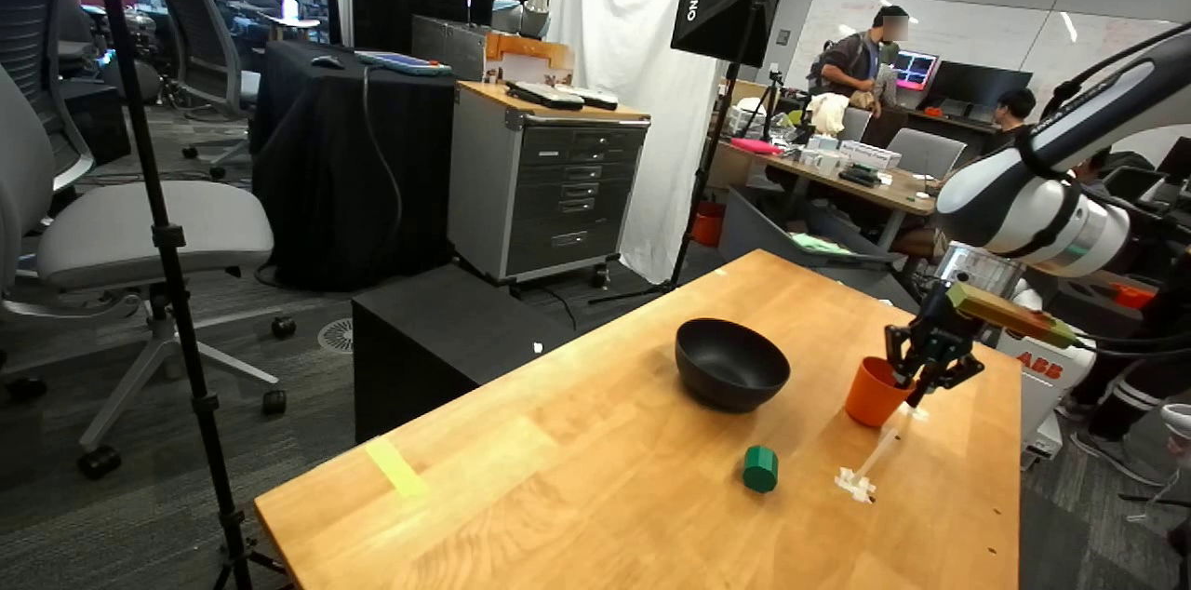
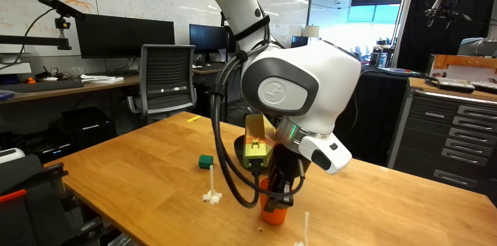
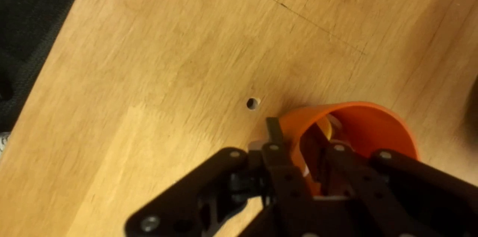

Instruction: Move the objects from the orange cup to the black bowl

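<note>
The orange cup (image 1: 867, 402) stands on the table under the arm, and its lower part (image 2: 275, 217) shows below the fingers. In the wrist view, my gripper (image 3: 295, 138) straddles the cup's wall, with one finger outside and one inside. The wall is in the gap between them, and the jaws are part open around it. Of the objects, a yellow rounded piece (image 3: 328, 129) and some paler bits show inside the cup, partly hidden by the inner finger. The black bowl (image 1: 693, 381) sits apart from the cup; the arm partly covers the bowl (image 2: 238, 152) in an exterior view.
A dark green block (image 1: 760, 469) lies on the table near the bowl and cup. Pale thin sticks stand taped to the tabletop, one stick (image 2: 212, 180) near the green block and another stick (image 2: 306, 224) near the cup. Yellow tape (image 1: 397, 467) marks the table's far end.
</note>
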`<state>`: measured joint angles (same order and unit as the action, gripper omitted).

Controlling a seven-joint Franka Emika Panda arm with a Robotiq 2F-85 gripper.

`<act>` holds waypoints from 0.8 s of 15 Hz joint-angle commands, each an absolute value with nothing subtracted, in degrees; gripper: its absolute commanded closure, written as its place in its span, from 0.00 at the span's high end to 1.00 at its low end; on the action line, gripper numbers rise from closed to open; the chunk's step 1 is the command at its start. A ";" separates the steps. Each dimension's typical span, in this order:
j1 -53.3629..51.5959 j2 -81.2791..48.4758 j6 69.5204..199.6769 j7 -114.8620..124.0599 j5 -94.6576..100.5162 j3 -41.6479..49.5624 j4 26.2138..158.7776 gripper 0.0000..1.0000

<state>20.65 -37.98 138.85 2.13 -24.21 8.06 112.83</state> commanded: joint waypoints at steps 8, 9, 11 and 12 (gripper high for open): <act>20.51 -37.85 138.85 4.04 -25.25 6.72 112.66 0.08; 20.82 -37.87 138.27 3.74 -25.39 6.54 112.34 0.08; 21.23 -36.96 137.57 3.03 -25.81 6.08 112.77 0.08; 21.34 -36.28 137.55 2.81 -26.04 5.95 113.17 0.07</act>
<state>20.41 -37.97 138.77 3.24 -24.60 7.16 112.82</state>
